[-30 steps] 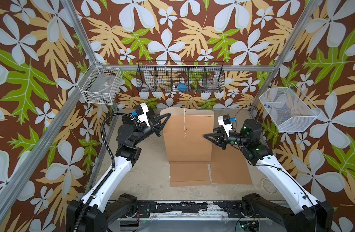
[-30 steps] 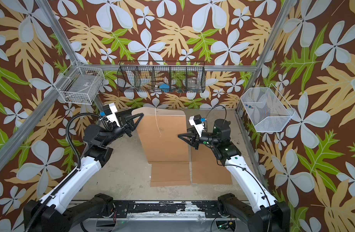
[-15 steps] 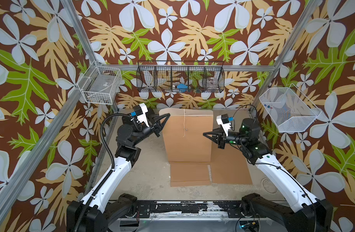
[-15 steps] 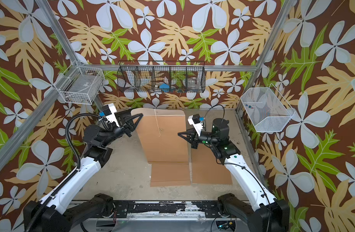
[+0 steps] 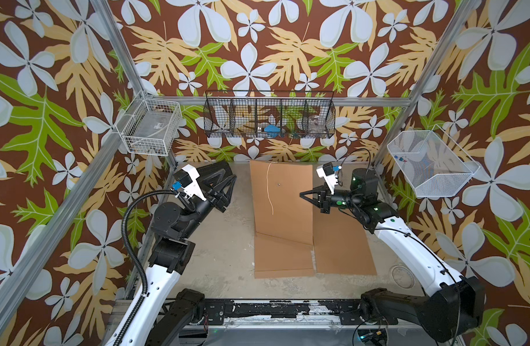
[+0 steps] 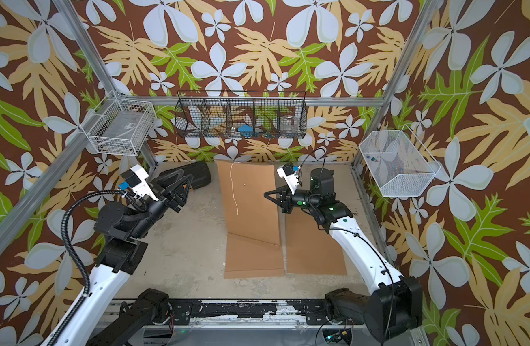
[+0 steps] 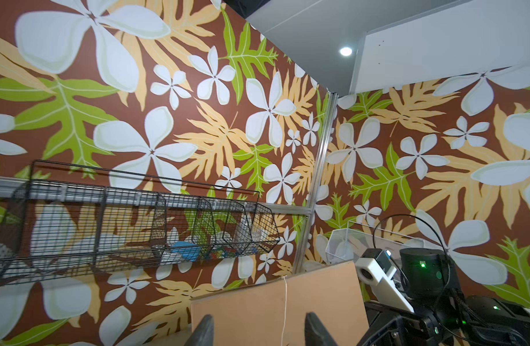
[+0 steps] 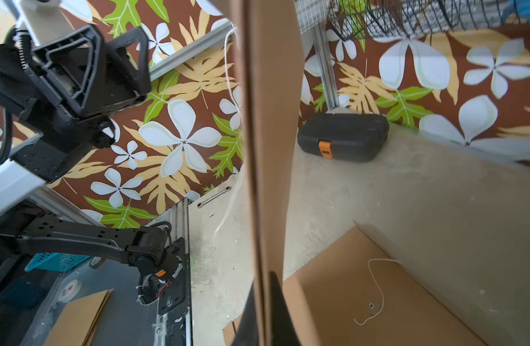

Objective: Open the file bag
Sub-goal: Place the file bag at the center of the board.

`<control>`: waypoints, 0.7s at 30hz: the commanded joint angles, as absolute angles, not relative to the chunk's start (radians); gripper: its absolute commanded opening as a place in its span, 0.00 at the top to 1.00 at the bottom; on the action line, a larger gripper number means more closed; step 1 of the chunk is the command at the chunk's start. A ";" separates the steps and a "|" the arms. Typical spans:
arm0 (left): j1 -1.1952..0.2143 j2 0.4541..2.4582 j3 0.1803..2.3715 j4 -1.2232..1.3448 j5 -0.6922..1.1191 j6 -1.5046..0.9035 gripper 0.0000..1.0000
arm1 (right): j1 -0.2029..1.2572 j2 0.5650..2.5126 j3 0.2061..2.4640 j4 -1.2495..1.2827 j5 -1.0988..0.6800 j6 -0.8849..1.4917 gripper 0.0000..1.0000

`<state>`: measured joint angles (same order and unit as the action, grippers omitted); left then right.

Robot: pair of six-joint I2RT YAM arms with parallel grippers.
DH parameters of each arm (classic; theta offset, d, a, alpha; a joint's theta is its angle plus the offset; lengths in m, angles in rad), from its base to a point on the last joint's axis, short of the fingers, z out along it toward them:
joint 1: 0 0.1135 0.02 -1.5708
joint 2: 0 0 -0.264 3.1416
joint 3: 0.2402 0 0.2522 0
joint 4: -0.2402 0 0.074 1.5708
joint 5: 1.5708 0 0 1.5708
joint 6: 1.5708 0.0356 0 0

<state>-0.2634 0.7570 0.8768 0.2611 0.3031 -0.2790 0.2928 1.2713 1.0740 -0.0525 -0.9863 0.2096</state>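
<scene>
Right gripper (image 5: 302, 195) pinches the upright file bag (image 5: 283, 206) by its right edge; left gripper (image 5: 229, 186) hangs parted, clear of the left edge.

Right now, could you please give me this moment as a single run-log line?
right hand: shut on file bag edge, bag raised | left hand: open, beside bag, not touching | string: hanging loose

High downward stereo pair; close wrist cameras, only the right one close on the file bag (image 7: 242, 311)
</scene>
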 commanded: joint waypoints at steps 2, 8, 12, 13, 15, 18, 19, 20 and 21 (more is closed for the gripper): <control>-0.261 0.700 0.899 0.105 0.182 -0.189 0.47 | 0.328 1.304 1.089 -0.041 -0.946 0.306 1.00; -0.262 0.651 0.904 0.054 0.153 -0.148 0.46 | 0.377 1.369 1.092 0.011 -0.858 0.511 1.00; -0.261 0.634 0.878 0.072 0.156 -0.146 0.46 | 0.427 1.411 1.099 -0.007 -0.759 0.591 1.00; -0.262 0.631 0.872 0.079 0.161 -0.147 0.46 | 0.444 1.420 1.104 -0.016 -0.733 0.601 1.00; -0.262 0.630 0.857 0.093 0.172 -0.152 0.46 | 0.477 1.447 1.105 -0.008 -0.694 0.639 1.00; -0.261 0.630 0.838 0.113 0.189 -0.162 0.46 | 0.525 1.488 1.103 0.007 -0.634 0.694 1.00; -0.261 0.630 0.832 0.120 0.195 -0.165 0.46 | 0.538 1.500 1.103 0.012 -0.619 0.710 1.00; -0.261 0.632 0.828 0.126 0.200 -0.166 0.46 | 0.553 1.511 1.101 0.024 -0.604 0.731 1.00; -0.261 0.633 0.825 0.129 0.205 -0.167 0.46 | 0.563 1.521 1.106 0.025 -0.595 0.738 1.00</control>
<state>-0.2634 0.6319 0.8310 0.0856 0.1768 -0.1600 0.5404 1.5059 1.0996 -0.0200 -0.6674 0.6666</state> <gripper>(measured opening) 0.539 0.049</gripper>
